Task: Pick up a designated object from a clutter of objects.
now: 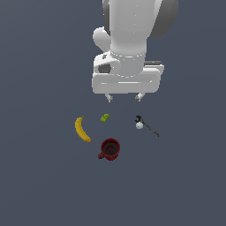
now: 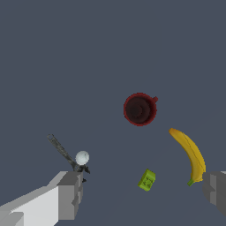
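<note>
**Ana:** Wrist view is showing us the little white ball (image 2: 82, 157) near one finger of our gripper (image 2: 141, 194). Are we seeing it the same way from outside?

**Ben:** Yes. In the exterior view we are finding the ball (image 1: 139, 126) lying on the grey tabletop (image 1: 39, 176), touching one end of the thin dark wrench (image 1: 149, 126). Our gripper (image 1: 124, 97) is hanging above the things, off to one side of the ball, not over it.

**Ana:** We are keeping the gripper wide open, with nothing between its fingers. We think that is so it can fit around the ball when we are going down.

**Ben:** We are looking at a smooth, round ball, pale white with a tiny bit of blue. It is smaller than the dark red mug (image 1: 110, 148).

**Ana:** The mug is sitting apart from it, mouth up. The yellow banana (image 1: 81, 129) and the small green block (image 1: 104, 118) are lying well apart from the ball too, toward the exterior view's left.

**Ben:** So only the wrench is crowding our ball. We are guessing we need to be careful there, since a round ball may roll away.
</note>
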### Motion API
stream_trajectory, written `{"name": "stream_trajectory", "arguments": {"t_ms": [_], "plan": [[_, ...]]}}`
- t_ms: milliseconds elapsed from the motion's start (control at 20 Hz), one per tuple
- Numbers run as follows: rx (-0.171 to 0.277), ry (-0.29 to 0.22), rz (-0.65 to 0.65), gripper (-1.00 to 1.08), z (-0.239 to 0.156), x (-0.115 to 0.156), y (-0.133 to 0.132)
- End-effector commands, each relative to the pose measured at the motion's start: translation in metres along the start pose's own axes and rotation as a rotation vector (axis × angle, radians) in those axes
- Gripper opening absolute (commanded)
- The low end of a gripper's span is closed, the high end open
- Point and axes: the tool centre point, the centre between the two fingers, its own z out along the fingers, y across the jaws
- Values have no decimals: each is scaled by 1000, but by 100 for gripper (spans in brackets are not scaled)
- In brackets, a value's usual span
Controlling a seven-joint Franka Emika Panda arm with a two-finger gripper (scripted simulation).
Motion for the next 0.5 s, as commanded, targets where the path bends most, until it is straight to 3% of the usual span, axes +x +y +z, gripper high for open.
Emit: {"name": "stream_trajectory", "arguments": {"t_ms": [0, 450], "plan": [[0, 2, 0, 100, -1, 1, 0], [-5, -5, 19, 100, 26, -1, -12]]}}
